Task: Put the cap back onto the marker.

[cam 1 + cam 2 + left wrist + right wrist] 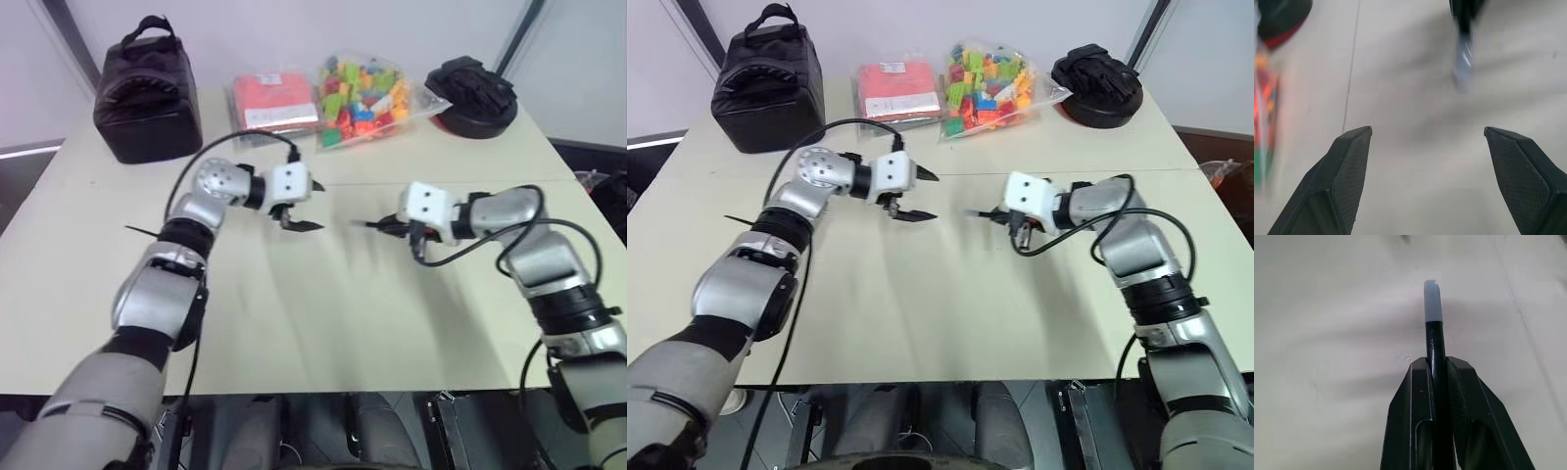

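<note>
1. The right gripper [1436,363], centre of frame, clamped the marker [1436,340], its grey cap [1432,301] apparently seated.
2. The left gripper [1427,134] stood wide, empty.
3. A half-pressed cap could drop onto the bench [323,323].

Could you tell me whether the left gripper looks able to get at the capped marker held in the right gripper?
Probably yes: the left gripper is open, and only bare table separates it from the marker, whose cap sticks out past the right gripper.
</note>
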